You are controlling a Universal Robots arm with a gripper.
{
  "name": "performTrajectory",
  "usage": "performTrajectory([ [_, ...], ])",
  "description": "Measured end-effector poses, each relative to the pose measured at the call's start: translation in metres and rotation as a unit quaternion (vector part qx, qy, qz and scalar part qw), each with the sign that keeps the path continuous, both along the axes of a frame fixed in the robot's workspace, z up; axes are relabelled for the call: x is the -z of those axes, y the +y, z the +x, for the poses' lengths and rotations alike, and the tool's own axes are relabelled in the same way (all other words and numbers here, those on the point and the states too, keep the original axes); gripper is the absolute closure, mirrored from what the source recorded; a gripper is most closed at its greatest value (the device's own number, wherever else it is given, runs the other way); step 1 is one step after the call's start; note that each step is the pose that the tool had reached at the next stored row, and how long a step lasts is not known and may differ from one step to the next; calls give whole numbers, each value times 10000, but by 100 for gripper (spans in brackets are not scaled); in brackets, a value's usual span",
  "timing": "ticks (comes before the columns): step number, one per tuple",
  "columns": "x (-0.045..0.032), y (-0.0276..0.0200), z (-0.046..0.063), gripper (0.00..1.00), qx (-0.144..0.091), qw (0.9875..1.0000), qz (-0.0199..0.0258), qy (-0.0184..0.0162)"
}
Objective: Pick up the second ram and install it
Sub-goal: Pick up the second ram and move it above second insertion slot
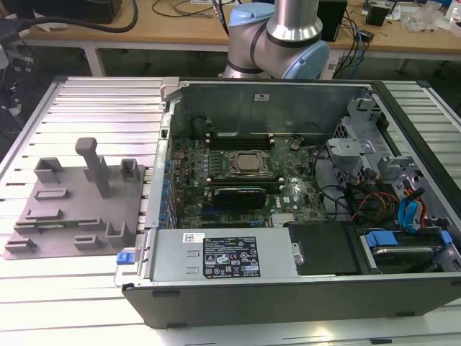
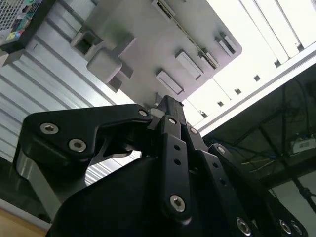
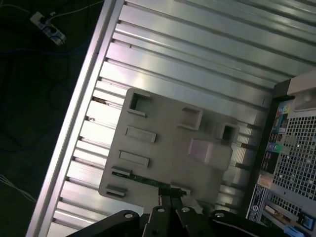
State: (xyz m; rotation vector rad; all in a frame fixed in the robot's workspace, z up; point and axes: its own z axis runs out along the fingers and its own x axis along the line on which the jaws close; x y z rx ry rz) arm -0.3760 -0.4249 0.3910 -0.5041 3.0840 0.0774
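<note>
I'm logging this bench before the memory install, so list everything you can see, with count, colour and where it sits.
second ram: one, green, on the fixture plate between two small blocks, close to the hand.
fixture plate: one, grey, with blocks and a post, on the table at the exterior view's left of the computer case.
computer case: one, dark grey, open, mid-table.
motherboard: one, green, inside the case.
labelled metal box: one, silver, along the case's near wall.
table: one, silver, slatted.
robot arm: one, silver and pale blue, behind the case.
hand: one, black, over the fixture plate's edge by the ram.
</note>
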Motion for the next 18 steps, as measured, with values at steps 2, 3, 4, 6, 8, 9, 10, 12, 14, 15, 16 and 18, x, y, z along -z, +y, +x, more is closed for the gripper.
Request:
performTrajectory([
  [2, 0, 0, 0, 92, -222, 9998, 0, 0],
  [3, 0, 0, 0, 92, -299, 9996, 0, 0],
  [4, 0, 0, 0, 92, -356, 9994, 0, 0],
  [6, 0, 0, 0, 92, -476, 9989, 0, 0],
  [8, 0, 0, 0, 92, -580, 9983, 0, 0],
  [9, 0, 0, 0, 92, -707, 9975, 0, 0],
  [10, 0, 0, 0, 92, -830, 9965, 0, 0],
  [12, 0, 0, 0, 92, -993, 9951, 0, 0],
  [14, 0, 0, 0, 92, -1090, 9940, 0, -1],
  [15, 0, 0, 0, 92, -1144, 9934, 0, 0],
  [16, 0, 0, 0, 92, -1230, 9924, 0, 0],
  [18, 0, 0, 0, 92, -1393, 9902, 0, 0],
])
